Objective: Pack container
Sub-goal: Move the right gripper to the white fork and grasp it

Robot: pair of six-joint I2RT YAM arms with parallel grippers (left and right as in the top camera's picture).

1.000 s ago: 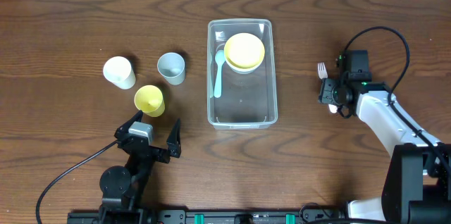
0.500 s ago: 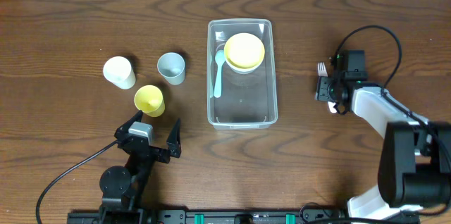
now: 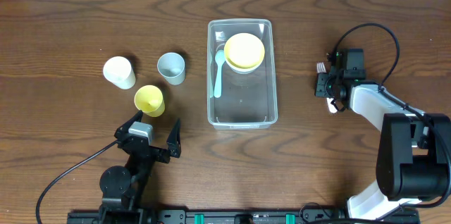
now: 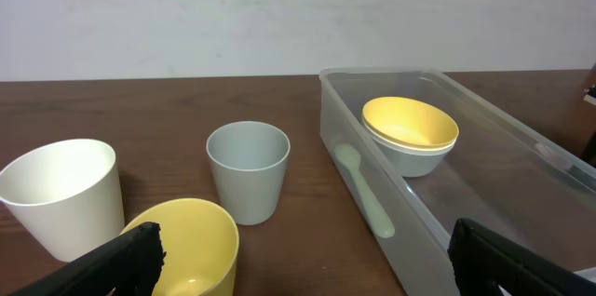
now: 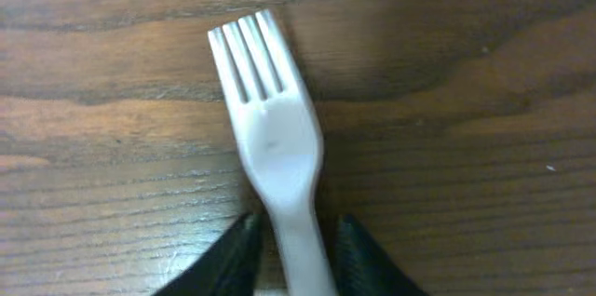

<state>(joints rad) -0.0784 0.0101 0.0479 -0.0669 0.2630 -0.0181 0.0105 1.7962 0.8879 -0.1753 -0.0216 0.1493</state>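
The clear container [image 3: 272,76] stands at the table's middle and also shows in the left wrist view [image 4: 438,231]. Inside it a yellow bowl [image 3: 244,50] is nested in a white bowl, with a pale green spoon [image 3: 218,76] beside them. A white fork [image 3: 320,65] lies flat on the table to the right. My right gripper [image 3: 328,90] is low over it, with one finger on each side of the fork's handle [image 5: 270,138] and small gaps showing. My left gripper [image 3: 156,128] is wide open and empty, just below the yellow cup [image 3: 149,100].
A white cup [image 3: 119,72] and a grey cup [image 3: 171,67] stand left of the container, with the yellow cup in front of them. In the left wrist view the yellow cup [image 4: 186,240] sits close to the left finger.
My right gripper has shifted slightly left and up along the fork, and the fork has not moved. The left arm has not moved.
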